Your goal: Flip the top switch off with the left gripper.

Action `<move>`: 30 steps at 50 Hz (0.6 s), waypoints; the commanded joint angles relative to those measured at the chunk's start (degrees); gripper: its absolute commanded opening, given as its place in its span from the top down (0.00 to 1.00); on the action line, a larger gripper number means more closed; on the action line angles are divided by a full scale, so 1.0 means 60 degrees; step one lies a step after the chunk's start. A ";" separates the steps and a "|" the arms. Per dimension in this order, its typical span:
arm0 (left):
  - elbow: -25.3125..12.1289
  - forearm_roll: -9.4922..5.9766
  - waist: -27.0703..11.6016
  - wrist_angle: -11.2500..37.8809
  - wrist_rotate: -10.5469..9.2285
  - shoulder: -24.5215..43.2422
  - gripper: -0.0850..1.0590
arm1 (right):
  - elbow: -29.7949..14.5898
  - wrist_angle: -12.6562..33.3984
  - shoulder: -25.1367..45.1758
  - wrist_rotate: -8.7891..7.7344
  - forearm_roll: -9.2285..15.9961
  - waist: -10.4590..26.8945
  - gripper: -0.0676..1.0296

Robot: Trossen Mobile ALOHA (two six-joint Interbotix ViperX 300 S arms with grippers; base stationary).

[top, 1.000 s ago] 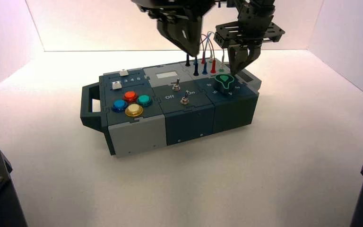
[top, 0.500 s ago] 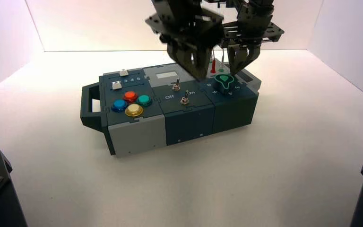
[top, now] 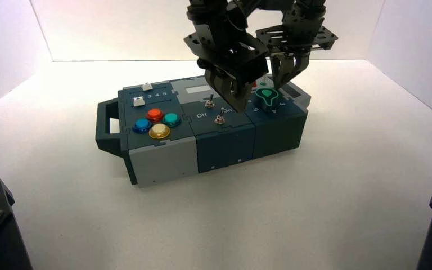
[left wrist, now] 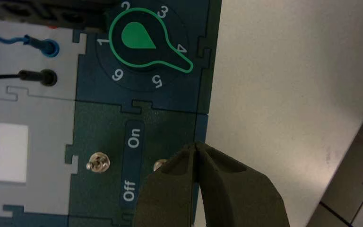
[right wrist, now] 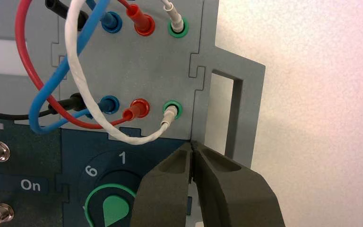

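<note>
Hovering closed and empty, the left pincer [top: 238, 105] sits beside the top switch [top: 208, 102] — on its On side.

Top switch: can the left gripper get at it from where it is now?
Probably yes. The left gripper, fingers shut, hangs just above the dark switch panel on the On side of the top switch, and nothing stands between them. The right gripper sits behind the green knob, out of the path.
</note>
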 commanded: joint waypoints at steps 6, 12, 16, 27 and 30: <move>-0.0293 0.0117 -0.0044 -0.0029 0.0234 0.0146 0.95 | 0.0029 0.0029 0.0176 -0.0015 0.0029 0.0117 0.96; -0.0293 0.0176 0.0000 -0.0044 0.0352 0.0264 0.95 | 0.0029 0.0029 0.0176 -0.0015 0.0029 0.0103 0.96; -0.0293 0.0220 0.0088 -0.0044 0.0396 0.0337 0.95 | 0.0015 0.0029 0.0190 -0.0015 0.0029 0.0117 0.96; -0.0293 0.0322 0.0469 -0.0029 0.0483 0.0337 0.95 | 0.0015 0.0029 0.0220 -0.0015 0.0029 0.0117 0.96; -0.0293 0.0337 0.0571 -0.0029 0.0498 0.0322 0.95 | 0.0015 0.0029 0.0249 -0.0015 0.0029 0.0117 0.96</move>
